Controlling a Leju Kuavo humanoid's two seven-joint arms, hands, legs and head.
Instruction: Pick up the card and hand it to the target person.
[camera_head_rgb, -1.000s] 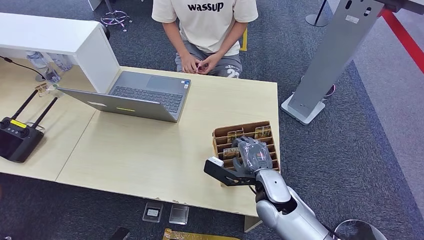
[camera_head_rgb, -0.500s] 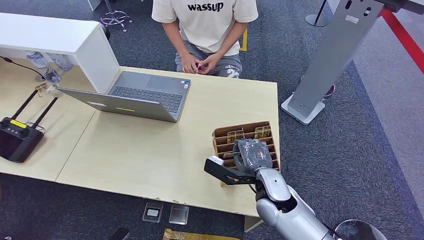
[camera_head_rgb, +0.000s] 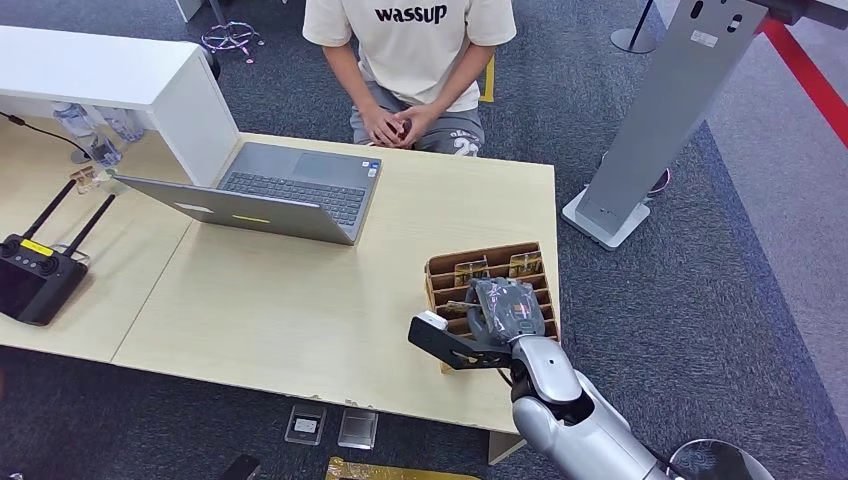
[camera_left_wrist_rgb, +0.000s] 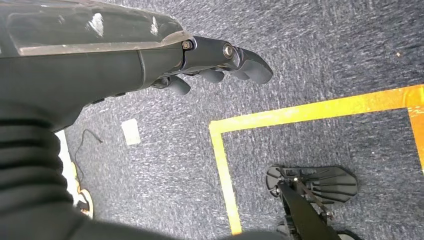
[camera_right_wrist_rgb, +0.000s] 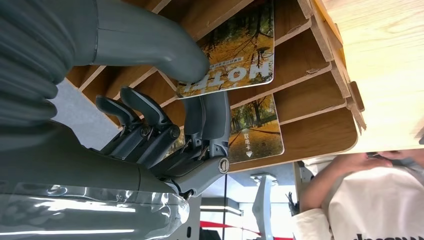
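Legible markings
Shirt (camera_head_rgb: 410, 40), table's 12 o'clock side: "wassup". Card (camera_right_wrist_rgb: 235, 50) in rack (camera_right_wrist_rgb: 320, 75): "HOTEL", shown inverted. Second card (camera_right_wrist_rgb: 252, 130): arrow, characters "取电卡".

1. Dark blue-grey carpet (camera_head_rgb: 640, 330) covers the floor, lit evenly.
2. A light wooden table (camera_head_rgb: 300, 300) fills the middle, with a second one butted against it on the left.
3. A white raised shelf unit (camera_head_rgb: 120, 80) stands at the far left corner.
4. A grey metal stand (camera_head_rgb: 660, 120) on a flat base rises to the right of the table.
5. A red strip (camera_head_rgb: 805, 70) crosses the floor at the far right.
6. Yellow tape (camera_left_wrist_rgb: 300, 112) marks a corner on the carpet.
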